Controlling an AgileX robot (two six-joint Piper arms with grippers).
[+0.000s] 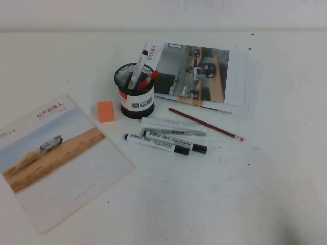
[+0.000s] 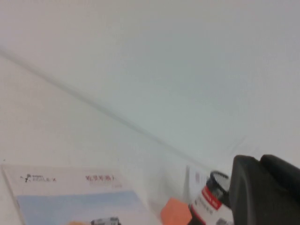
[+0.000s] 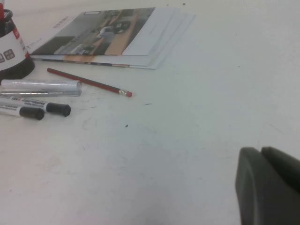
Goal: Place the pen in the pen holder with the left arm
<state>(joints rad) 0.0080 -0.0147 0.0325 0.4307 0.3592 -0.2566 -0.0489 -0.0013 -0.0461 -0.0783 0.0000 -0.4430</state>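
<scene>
The pen (image 1: 158, 144) lies on the tabletop (image 1: 230, 194) near the pen holder (image 1: 135, 92). The left gripper (image 2: 265, 192) waits far off, jaws shut and empty; it must open and reach. The right gripper (image 3: 269, 187) looks shut.

An orange eraser (image 1: 106, 111) lies on the white table (image 1: 245, 194) near a desert-car brochure (image 1: 56, 158) at its left edge, with a red pencil (image 1: 204, 123), a grey-silver marker (image 1: 173, 126) and stacked leaflets (image 1: 204, 76) toward the far edge.
</scene>
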